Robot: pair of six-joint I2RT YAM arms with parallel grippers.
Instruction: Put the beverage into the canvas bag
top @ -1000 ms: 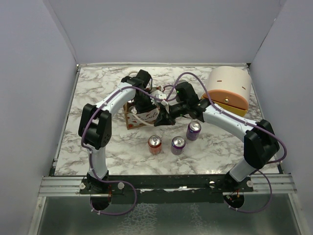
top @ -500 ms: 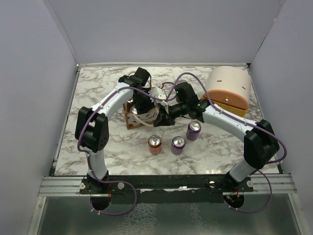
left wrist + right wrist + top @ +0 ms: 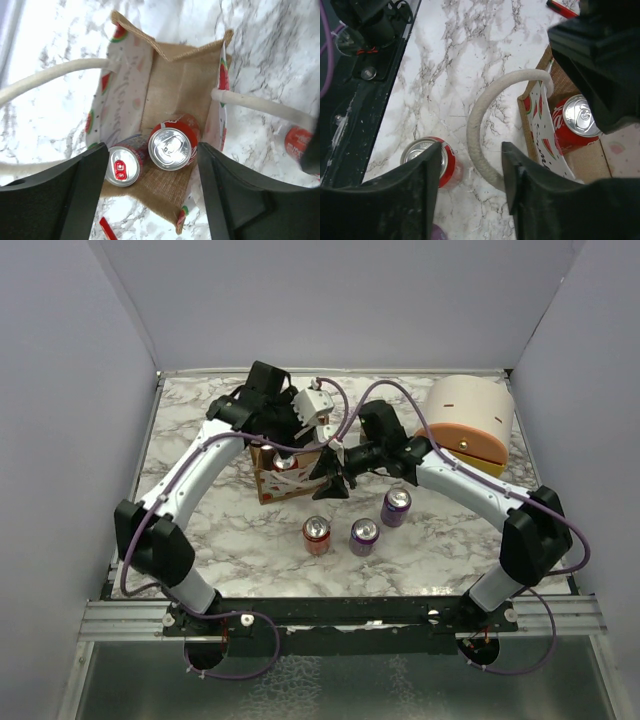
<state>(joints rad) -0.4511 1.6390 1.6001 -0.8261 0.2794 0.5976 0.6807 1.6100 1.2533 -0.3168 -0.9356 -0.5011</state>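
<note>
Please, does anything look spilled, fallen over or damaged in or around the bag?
Nothing stands out. A red can and a second can sit tops up in the canvas bag, three other cans stand upright on the table, and no liquid shows. One rope handle sticks out above the table.

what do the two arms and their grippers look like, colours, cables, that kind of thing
The left arm and right arm are alike: white links joined by bulky black joint housings. A thin purple cable loops out from each base and runs along the arm. The left gripper and right gripper each have two broad matte black fingers. No markings are legible.
</note>
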